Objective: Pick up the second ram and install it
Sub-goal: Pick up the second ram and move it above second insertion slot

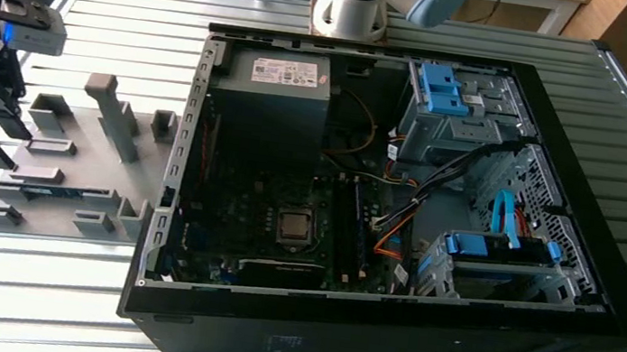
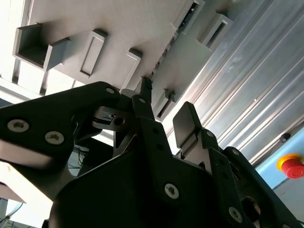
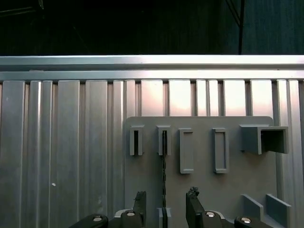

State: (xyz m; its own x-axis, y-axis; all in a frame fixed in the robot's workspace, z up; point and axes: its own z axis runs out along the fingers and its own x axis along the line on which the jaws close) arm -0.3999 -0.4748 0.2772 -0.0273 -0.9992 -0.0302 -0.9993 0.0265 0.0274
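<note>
While the hand (image 3: 166,203) hung over the grey fixture plate (image 3: 237,175) on the ribbed metal bench (image 3: 61,152), its fingers (image 3: 192,199) stood apart — open, gripping nothing. Between them, in the first wrist view, ran the second ram (image 3: 164,175), a thin dark stick seen edge-on, standing in the plate's holders. Whether the fingers touched it could not be told. In the exterior view the hand was at the exterior view's left, well apart from the open computer case (image 1: 408,198) — its motherboard (image 1: 236,211) exposed.
</note>
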